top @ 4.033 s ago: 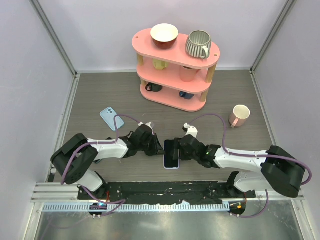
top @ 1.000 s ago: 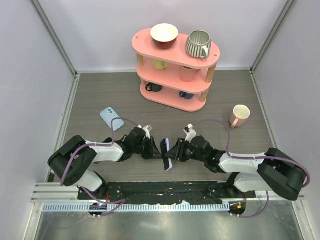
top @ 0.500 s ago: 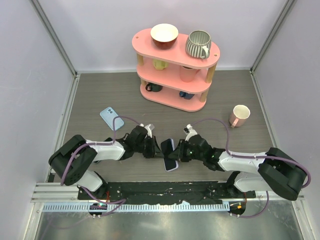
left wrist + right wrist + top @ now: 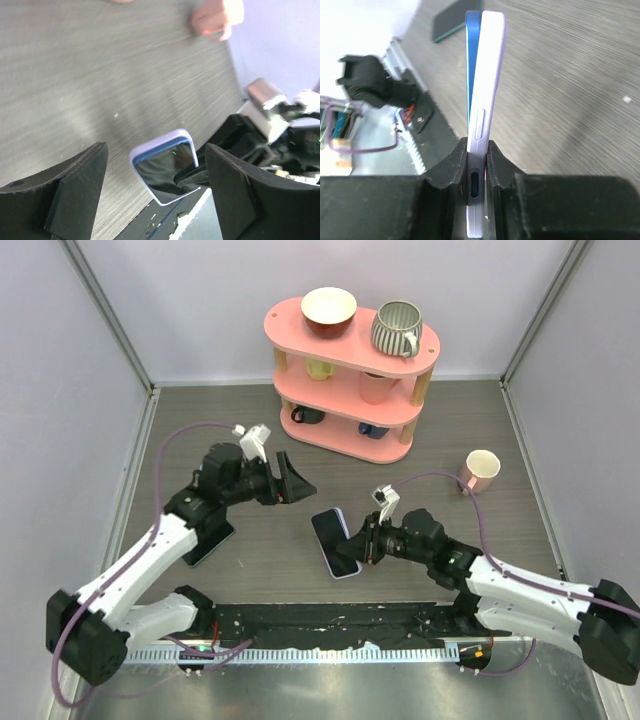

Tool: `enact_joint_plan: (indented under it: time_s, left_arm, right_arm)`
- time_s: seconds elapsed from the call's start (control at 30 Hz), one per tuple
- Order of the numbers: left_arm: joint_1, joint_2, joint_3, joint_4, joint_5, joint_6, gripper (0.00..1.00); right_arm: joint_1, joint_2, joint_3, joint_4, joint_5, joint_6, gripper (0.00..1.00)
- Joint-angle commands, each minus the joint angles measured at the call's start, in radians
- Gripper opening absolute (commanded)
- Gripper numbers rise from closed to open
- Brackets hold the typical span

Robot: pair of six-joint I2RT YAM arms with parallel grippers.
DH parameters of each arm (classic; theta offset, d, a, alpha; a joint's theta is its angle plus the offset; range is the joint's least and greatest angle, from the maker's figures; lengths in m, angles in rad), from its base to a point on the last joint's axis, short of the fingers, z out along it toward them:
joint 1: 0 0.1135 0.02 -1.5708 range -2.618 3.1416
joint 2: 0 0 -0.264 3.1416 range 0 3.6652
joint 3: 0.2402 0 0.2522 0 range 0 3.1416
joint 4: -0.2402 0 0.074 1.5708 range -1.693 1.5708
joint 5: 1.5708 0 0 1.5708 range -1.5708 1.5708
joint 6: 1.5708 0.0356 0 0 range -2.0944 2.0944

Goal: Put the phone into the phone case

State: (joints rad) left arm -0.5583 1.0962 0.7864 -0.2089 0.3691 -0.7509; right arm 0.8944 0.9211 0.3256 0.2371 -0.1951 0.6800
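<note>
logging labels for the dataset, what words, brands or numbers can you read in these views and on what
No text can be read in any view.
phone: dark screen, no logo or lettering showing.
striped mug on the pink shelf: lines only, no words.
mug on the table: plain, no print visible.
Lower-shelf cups: too small and shadowed to tell.
</note>
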Motion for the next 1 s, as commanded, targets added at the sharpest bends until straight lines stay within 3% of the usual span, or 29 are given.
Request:
enact_joint_plan:
  time_s: [0.0, 0.1, 0.2, 0.37, 0.63, 0.83, 0.97]
  left_arm:
    - [0.018, -0.096, 0.115, -0.176, 0.263, 0.218, 0.84]
    - [0.018, -0.128, 0.122, -0.166, 0.492, 0.251, 0.84]
    - [0.018, -0.191, 0.057, -0.037, 0.617, 0.179, 0.84]
    - [0.018, -0.249, -0.012, -0.007, 0.626, 0.147, 0.85]
    - [0.009, -0.184, -0.081, 0.07, 0.688, 0.091, 0.81]
    - [-0.011, -0.148, -0.088, 0.098, 0.703, 0.056, 0.66]
    - [-0.034, -0.133, -0.11, 0.17, 0.706, -0.002, 0.46]
  right_arm:
    - [0.005, -0.114, 0.032, 0.126, -0.235, -0.105, 0.01]
    - [0.005, -0.139, 0.053, 0.134, -0.326, -0.117, 0.01]
    - [0.005, -0.166, 0.056, 0.182, -0.42, -0.1, 0.01]
    - [0.005, -0.191, 0.04, 0.266, -0.506, -0.054, 0.01]
    - [0.005, -0.154, 0.05, 0.284, -0.532, -0.01, 0.01]
    - [0.005, -0.139, 0.067, 0.294, -0.529, -0.004, 0.01]
    - [0.006, -0.116, 0.072, 0.298, -0.535, 0.0, 0.01]
